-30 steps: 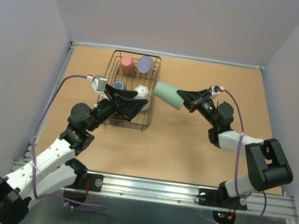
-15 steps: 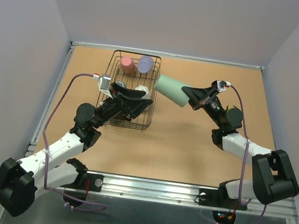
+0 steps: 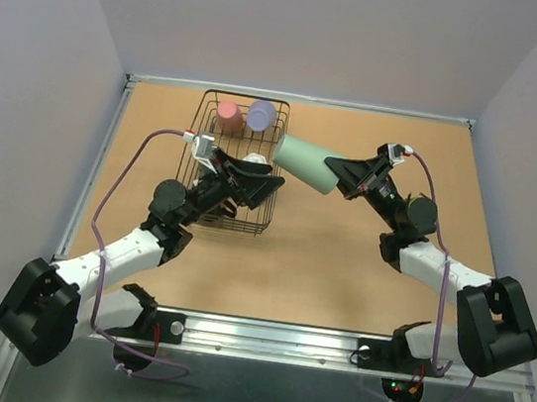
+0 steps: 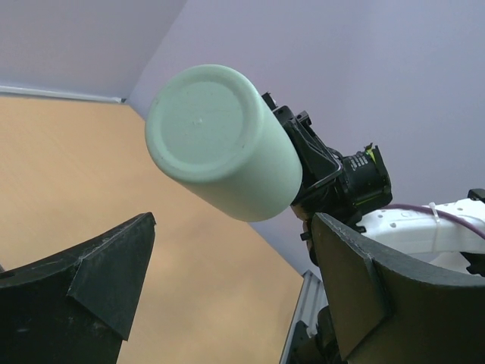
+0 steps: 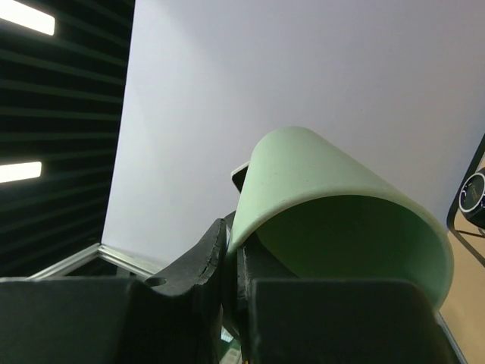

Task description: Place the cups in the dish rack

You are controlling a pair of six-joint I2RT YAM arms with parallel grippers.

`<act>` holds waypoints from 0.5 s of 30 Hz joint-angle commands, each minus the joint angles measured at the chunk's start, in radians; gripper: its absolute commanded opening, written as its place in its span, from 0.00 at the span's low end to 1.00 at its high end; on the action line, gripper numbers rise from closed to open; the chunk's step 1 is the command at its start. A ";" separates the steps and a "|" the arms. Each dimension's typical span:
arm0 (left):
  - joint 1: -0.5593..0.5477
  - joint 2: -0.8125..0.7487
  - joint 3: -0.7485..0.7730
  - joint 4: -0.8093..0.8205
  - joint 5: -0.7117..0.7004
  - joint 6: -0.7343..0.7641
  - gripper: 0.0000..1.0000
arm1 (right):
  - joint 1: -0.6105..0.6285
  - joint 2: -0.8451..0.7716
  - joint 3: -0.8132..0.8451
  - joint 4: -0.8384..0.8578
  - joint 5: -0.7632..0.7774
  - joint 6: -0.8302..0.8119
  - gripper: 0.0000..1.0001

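The dish rack (image 3: 202, 137), a black wire basket, stands at the back left of the table. A pink cup (image 3: 228, 112) and a lavender cup (image 3: 262, 113) sit upside down at its far end. A white cup (image 3: 252, 161) shows behind my left arm. The mint green cup (image 3: 306, 162) hangs tilted in the air beside the rack's right side, base toward the rack. My right gripper (image 5: 235, 265) is shut on its rim (image 5: 250, 189). My left gripper (image 3: 256, 182) stands open over the rack's right part, facing the mint cup's base (image 4: 204, 125), apart from it.
The tan table (image 3: 340, 261) is walled by pale panels on three sides, with a metal rail (image 3: 279, 338) along the near edge. My right arm (image 3: 421, 253) stretches across the table's right half. Thin divider wires (image 3: 231, 218) fill the rack's near end.
My left gripper has swung right toward the mint cup. My right arm has raised the cup slightly and kept its grip.
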 commanded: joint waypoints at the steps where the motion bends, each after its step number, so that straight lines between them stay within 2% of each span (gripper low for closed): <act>1: -0.030 0.029 0.081 0.116 -0.004 0.015 0.95 | 0.010 -0.043 0.013 0.545 -0.003 0.021 0.00; 8: -0.070 0.114 0.132 0.182 -0.027 0.015 0.95 | 0.023 -0.061 0.002 0.547 -0.002 0.037 0.00; 15: -0.088 0.135 0.155 0.251 -0.068 0.002 0.94 | 0.021 -0.075 -0.001 0.547 0.001 0.057 0.00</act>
